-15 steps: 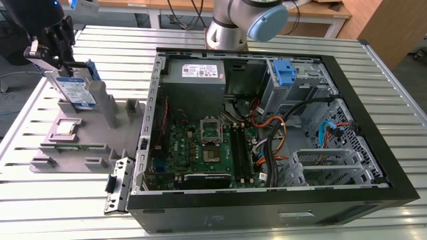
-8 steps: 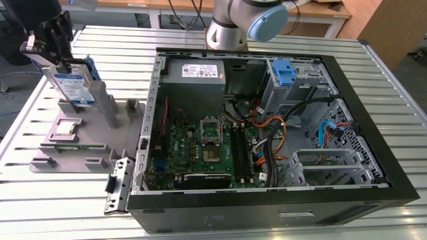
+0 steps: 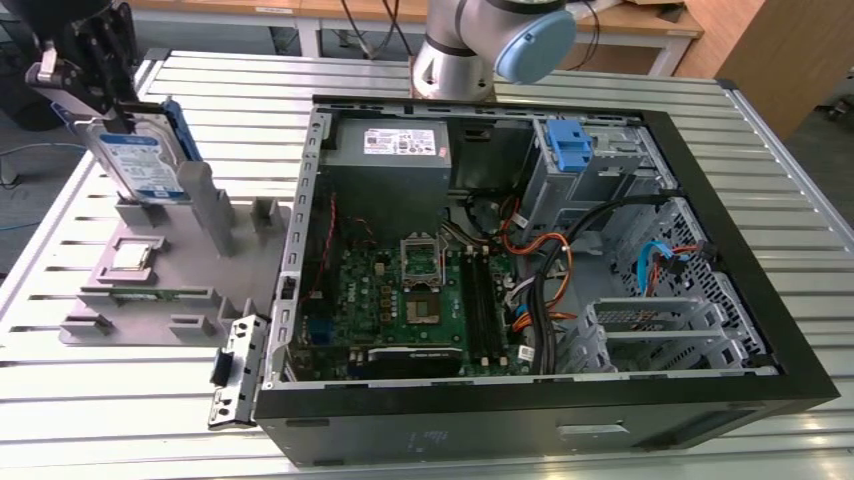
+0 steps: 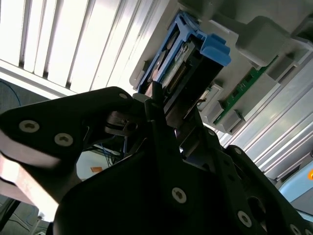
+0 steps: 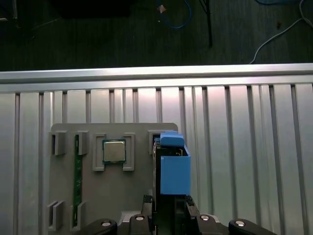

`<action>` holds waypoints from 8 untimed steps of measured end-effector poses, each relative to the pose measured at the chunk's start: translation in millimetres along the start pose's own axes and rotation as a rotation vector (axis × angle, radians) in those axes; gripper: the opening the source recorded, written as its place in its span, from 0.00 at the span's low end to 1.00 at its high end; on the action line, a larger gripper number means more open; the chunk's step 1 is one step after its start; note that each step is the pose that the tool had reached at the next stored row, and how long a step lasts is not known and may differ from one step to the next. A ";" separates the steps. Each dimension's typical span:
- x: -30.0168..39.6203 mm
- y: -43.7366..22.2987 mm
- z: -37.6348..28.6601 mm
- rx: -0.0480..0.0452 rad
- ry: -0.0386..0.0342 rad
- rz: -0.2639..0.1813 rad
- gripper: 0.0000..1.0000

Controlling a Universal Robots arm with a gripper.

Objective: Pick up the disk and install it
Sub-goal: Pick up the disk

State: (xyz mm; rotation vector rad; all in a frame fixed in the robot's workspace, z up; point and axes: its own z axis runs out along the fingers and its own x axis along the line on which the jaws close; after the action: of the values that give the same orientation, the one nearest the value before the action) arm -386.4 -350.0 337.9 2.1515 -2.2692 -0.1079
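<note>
Disk [image 3: 138, 165]: silver rectangular hard drive, blue plastic carrier, standing upright. Pinched at its upper edge by black gripper [image 3: 110, 118], over grey plastic holder tray [image 3: 174, 270] on slatted metal worktop [image 3: 80, 400].

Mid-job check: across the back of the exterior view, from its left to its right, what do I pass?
Disk, standing on edge in the gripper jaws → grey power supply in the open case's back corner → blue bracket on the drive bay.

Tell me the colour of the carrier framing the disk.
Blue; the carrier around the disk shows best in the first wrist view.
</note>
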 end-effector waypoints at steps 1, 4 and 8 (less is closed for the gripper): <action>-0.1 0.2 -2.7 0.0000 0.0000 0.000 0.35; -0.3 0.5 -8.3 -0.0001 0.0001 0.000 0.35; -0.3 0.5 -8.6 0.0001 0.0000 0.000 0.35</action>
State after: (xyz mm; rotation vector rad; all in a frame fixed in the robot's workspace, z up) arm -386.4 -350.0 346.5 2.1515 -2.2693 -0.1079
